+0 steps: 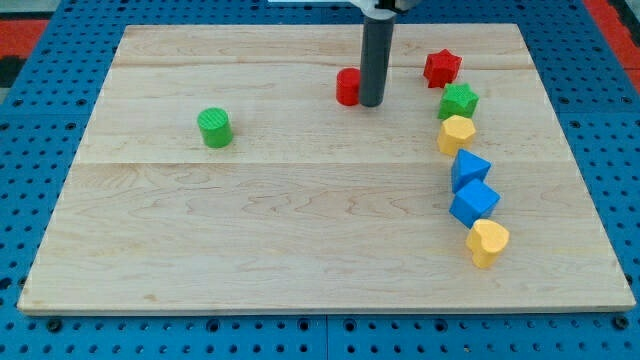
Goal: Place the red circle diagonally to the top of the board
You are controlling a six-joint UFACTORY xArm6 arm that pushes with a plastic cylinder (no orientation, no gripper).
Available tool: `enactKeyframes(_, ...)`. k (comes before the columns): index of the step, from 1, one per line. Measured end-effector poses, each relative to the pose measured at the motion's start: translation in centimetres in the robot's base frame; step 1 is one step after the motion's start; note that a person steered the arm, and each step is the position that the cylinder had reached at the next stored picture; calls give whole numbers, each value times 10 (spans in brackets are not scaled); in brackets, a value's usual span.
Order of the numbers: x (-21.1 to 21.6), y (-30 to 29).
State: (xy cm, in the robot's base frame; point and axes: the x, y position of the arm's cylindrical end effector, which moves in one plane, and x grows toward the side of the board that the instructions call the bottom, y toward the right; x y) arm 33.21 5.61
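Observation:
The red circle (347,87) is a short red cylinder standing on the wooden board (300,230), near the view's top, a little right of centre. My tip (371,103) is the lower end of a dark upright rod; it stands right beside the red circle, on its right side, touching or almost touching it. The rod hides the circle's right edge.
A green cylinder (214,128) stands at the left. Down the right side runs a curved line of blocks: red star (441,68), green star (458,100), yellow block (455,133), blue triangle, blue cube, yellow heart (487,242). A blue pegboard surrounds the board.

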Motion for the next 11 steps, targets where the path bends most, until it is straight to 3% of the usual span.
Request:
enactKeyframes(4, -17, -82)
enactKeyframes(7, -16, -43)
enactKeyframes(10, -89, -26)
enactKeyframes(11, -93, -3)
